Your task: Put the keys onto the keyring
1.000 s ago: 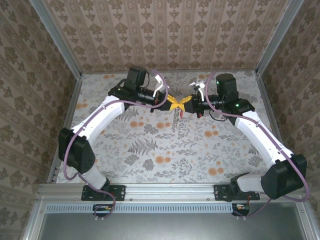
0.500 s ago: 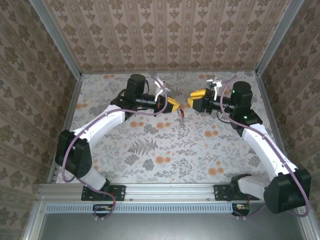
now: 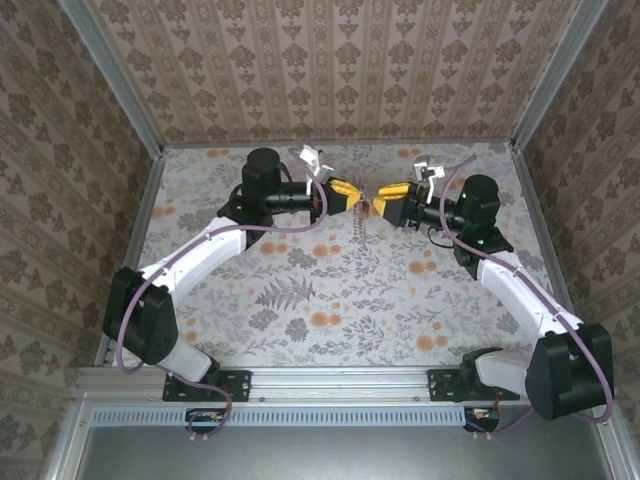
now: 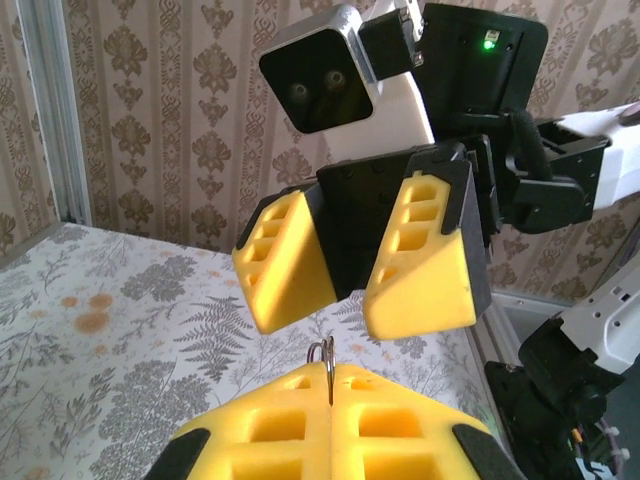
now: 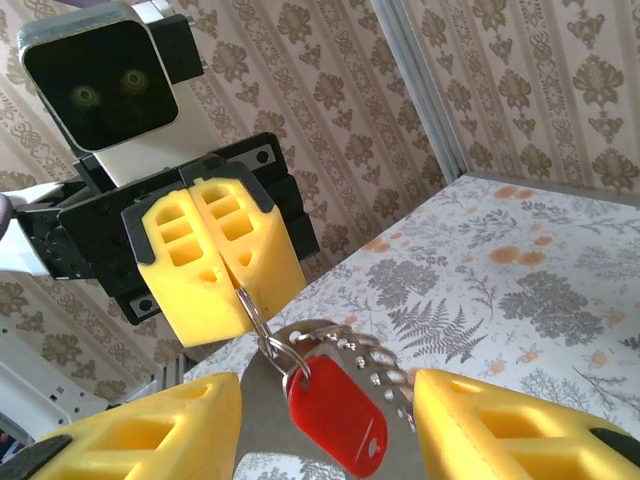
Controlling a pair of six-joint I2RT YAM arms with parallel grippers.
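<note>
The left gripper (image 5: 232, 285), its 2 blocky yellow fingers pressed flat together, is clamped on the top of the keyring (image 5: 268, 338), a thin silvery wire loop that pokes out just below the fingertips. From that loop dangle the keys (image 5: 335, 420), a flat grey metal blade with a row of small dimples and a bright red plastic end. They hang in the air above the floral-patterned table (image 3: 330, 290), touching nothing else. Whether the blade is fully threaded on the wire or only caught on it is too small to tell. Facing it, the right gripper (image 4: 348, 300) has its 2 yellow fingers spread wide apart, one on each side of the hanging bundle and gripping nothing. The whole bundle looks very light. Bare wire and blade are probably slippery against smooth pads, and anything hung from 1 pinch point will likely swing and twist when nudged. The broad, flat faces of the red end look like the safest hold, squeezed face to face, not edge on, so the blade cannot pivot out.
</note>
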